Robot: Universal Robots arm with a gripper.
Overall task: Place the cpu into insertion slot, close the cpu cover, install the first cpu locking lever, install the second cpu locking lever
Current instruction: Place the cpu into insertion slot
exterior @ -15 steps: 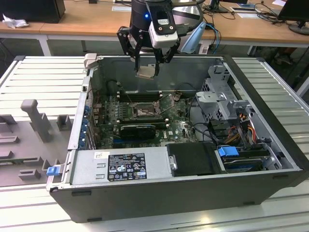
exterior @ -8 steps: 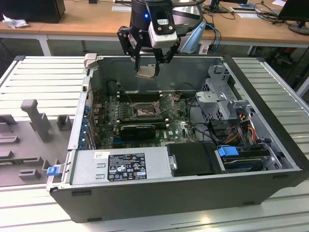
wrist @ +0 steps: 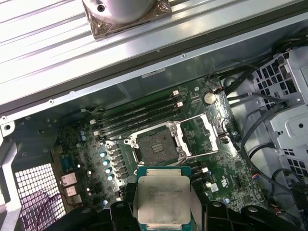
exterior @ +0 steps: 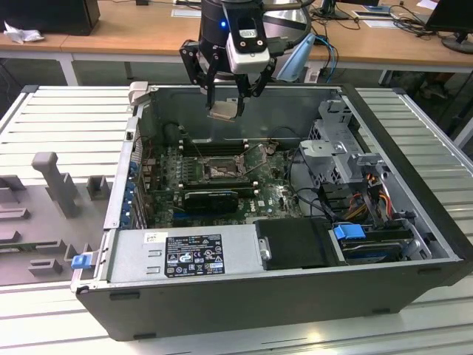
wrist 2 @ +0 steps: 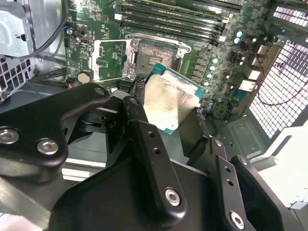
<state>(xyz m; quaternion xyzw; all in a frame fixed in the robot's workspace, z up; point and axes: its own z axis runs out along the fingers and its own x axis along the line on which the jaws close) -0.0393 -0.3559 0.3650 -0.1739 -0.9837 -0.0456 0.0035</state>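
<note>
Pinching the cpu (exterior: 223, 112) in the gripper (exterior: 225, 105), black fingers (wrist 2: 144, 139) pressed in on two opposite edges of the chip. Holding it up in the air, clear of everything but those fingers. Showing its pale metal face to both wrist views, green rim peeking out around it in the second wrist view (wrist 2: 171, 103).

Hanging over the far edge of the open computer case (exterior: 259, 303), which lies on its side on the slatted tabletop (exterior: 59, 118). Down below the gripper and well apart from the chip, looking at the insertion slot (exterior: 220, 171) on the green motherboard (exterior: 277, 196). Not over the slot yet; in the first wrist view, sitting just beyond the held chip's leading edge (wrist: 156, 147).

Slot wide open: dark centre bare, silver rim around it. Flipped back beside the slot, on the side away from the memory slots' row end, the cpu cover (wrist 2: 110, 60), standing as a thin silver frame with a windowed middle. Just past the slot from the gripper, running side by side, the long black memory slots (wrist: 134, 118). Nothing of the chip touching board, slot or cover.
</note>
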